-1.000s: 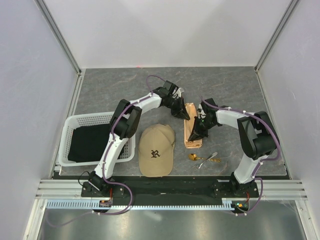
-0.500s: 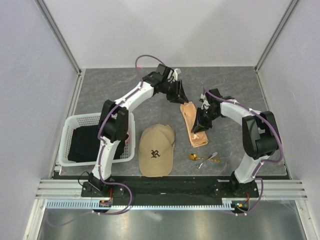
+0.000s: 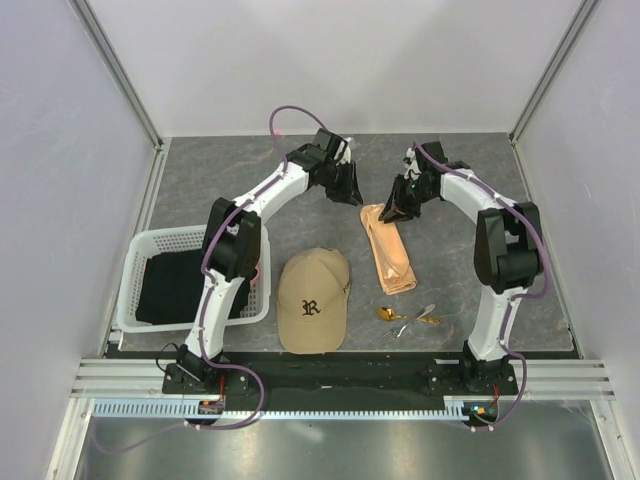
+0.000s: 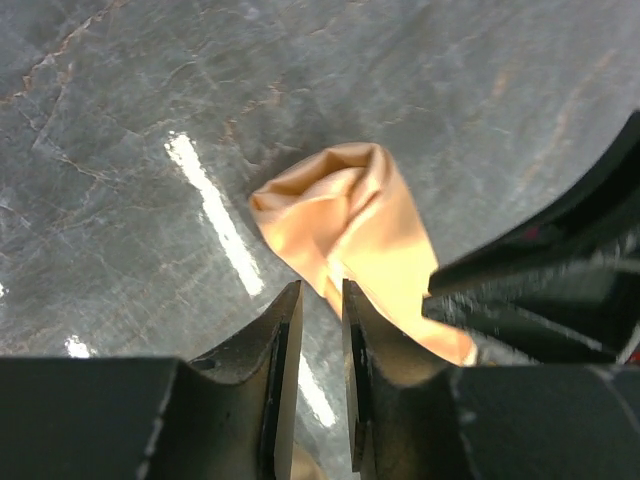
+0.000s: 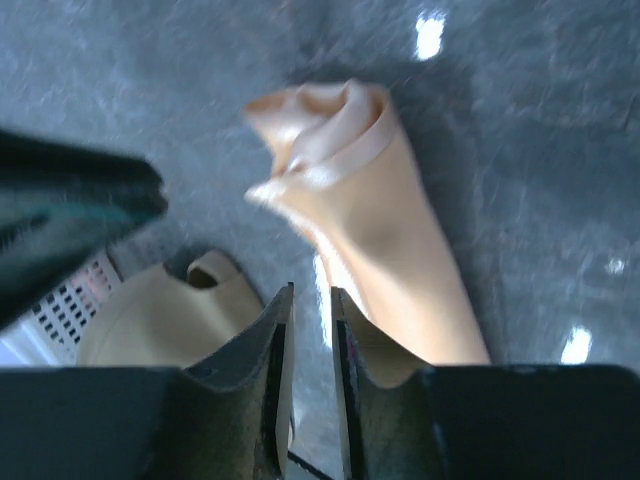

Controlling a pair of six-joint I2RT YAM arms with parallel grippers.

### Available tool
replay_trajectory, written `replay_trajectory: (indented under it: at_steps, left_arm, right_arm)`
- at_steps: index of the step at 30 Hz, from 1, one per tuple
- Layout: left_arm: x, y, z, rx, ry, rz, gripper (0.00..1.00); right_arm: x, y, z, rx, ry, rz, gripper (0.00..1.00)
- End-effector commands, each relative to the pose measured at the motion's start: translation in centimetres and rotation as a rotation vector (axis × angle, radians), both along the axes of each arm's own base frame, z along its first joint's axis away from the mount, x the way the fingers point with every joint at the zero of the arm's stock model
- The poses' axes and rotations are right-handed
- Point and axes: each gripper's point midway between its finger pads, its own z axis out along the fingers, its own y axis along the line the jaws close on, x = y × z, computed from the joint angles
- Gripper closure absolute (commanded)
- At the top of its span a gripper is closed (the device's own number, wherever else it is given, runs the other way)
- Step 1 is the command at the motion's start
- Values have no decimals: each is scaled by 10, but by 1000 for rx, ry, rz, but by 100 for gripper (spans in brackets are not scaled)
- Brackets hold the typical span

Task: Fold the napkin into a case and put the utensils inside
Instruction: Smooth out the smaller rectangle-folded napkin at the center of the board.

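The peach-orange napkin (image 3: 388,250) lies folded into a long narrow strip on the grey table, right of the cap, with its far end bunched up. It also shows in the left wrist view (image 4: 350,220) and the right wrist view (image 5: 370,200). My left gripper (image 3: 353,196) hovers just beyond the strip's far end on the left; its jaws (image 4: 320,285) are a narrow gap apart and empty. My right gripper (image 3: 389,212) is at the far end on the right, its jaws (image 5: 312,290) likewise narrowly apart and empty. The utensils, a gold spoon (image 3: 386,313) and silvery pieces (image 3: 417,317), lie near the strip's near end.
A tan baseball cap (image 3: 312,300) lies left of the napkin, also in the right wrist view (image 5: 160,310). A white basket (image 3: 135,265) holding a black cloth (image 3: 185,285) stands at the left. White walls enclose the table.
Both grippers moved away from me toward the table's far side, leaving the napkin's far end about where it was. They let go of it and now stand off its far end.
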Motion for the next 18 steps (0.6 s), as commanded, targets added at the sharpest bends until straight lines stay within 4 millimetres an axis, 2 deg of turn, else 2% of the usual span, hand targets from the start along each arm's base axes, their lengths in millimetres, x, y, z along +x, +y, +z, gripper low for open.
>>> replay_trajectory:
  at_steps: [1, 2, 4, 7, 13, 18]
  left_arm:
    - [1, -11, -10, 49, -48, -24, 74]
    - [1, -12, -12, 53, -46, -23, 75]
    - [-2, -16, -19, 65, -46, -26, 76]
    - [-8, -22, -25, 82, -48, -37, 77]
    - [-17, -23, -33, 132, -61, -40, 75]
    - [-20, -26, -37, 174, -93, -50, 66]
  right_arm:
    - [34, 6, -9, 50, -12, -77, 77]
    - [36, 9, -17, 63, 3, -78, 79]
    - [45, 11, -19, 80, 0, -89, 88]
    - [48, 15, -25, 97, 12, -93, 94]
    - [48, 5, -30, 101, 22, -125, 97]
    - [48, 1, -30, 125, 27, -134, 96]
